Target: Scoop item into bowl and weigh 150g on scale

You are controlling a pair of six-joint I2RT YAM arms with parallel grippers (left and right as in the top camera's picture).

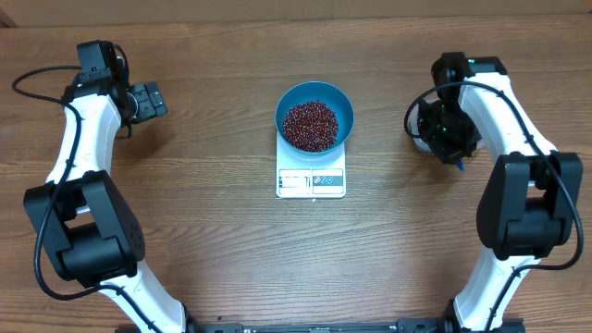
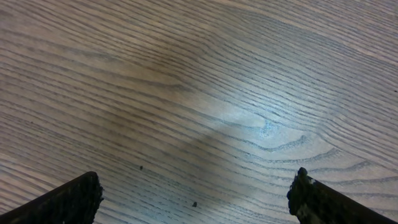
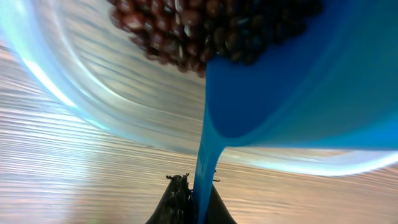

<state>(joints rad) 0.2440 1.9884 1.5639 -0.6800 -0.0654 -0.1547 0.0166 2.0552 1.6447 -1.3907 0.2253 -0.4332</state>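
Left gripper [image 1: 150,99] well left of scale [image 1: 312,182], jaws wide apart; right gripper [image 3: 193,204] right of scale, clamped on blue scoop [image 3: 311,81] handle.

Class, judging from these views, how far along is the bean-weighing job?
Done: the bowl sits on the scale, holding beans. In hand: the right gripper grips the scoop at the tub. Left: confirming the weight; the display is unreadable. The left gripper is open.

Scale [image 1: 312,176] display: digits too small to read overhead. Right wrist view: scoop [image 3: 298,87] cut off at top and right edges; clear tub [image 3: 74,87] blurred. Overhead, right arm [image 1: 499,102] hides most of the tub.
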